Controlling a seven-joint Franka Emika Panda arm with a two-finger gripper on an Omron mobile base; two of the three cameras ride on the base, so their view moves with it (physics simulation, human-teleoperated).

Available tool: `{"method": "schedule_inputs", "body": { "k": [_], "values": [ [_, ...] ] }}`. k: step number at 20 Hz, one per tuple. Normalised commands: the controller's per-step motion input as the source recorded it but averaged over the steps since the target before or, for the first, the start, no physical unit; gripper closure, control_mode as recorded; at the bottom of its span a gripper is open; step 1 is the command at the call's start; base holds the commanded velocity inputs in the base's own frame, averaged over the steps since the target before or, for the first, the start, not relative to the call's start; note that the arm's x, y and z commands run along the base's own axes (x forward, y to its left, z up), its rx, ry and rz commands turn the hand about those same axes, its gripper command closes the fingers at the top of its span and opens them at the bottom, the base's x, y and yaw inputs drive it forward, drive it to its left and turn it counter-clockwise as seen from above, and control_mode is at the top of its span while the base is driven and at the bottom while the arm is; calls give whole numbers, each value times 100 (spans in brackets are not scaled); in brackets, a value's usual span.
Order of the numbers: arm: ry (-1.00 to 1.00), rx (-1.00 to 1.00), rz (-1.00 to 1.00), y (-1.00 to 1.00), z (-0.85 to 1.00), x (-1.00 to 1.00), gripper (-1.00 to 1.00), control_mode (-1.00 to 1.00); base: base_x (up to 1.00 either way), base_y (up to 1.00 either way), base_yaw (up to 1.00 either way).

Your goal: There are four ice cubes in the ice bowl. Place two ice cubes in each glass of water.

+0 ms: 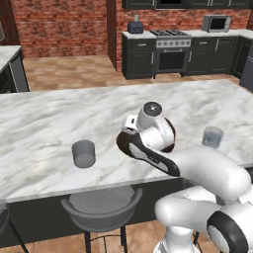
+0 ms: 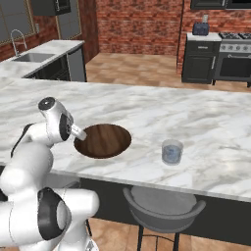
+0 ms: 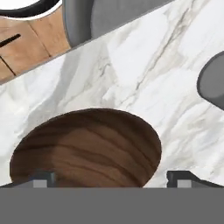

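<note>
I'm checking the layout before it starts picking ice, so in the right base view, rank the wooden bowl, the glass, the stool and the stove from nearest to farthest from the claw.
1. Bowl, right beside the claw, which is open.
2. Glass, further right on the counter.
3. Stool, below the counter edge, about as close as the glass; too close to call.
4. Stove, against the far brick wall.

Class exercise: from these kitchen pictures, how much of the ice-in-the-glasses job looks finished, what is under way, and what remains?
Nothing looks done: no cube can be made out in either glass of water, though cubes would be hard to see. In hand: the open hand hovers above the wooden ice bowl, holding nothing; the ice cubes are too faint to pick out there. Left, probably: all four cubes, two into each glass.
</note>
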Motion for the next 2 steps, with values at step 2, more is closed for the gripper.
{"method": "schedule_inputs", "body": {
  "k": [2],
  "values": [
    [61, -8, -52, -100, 95, 1, -100, -100, 0, 0, 0]
  ]
}}
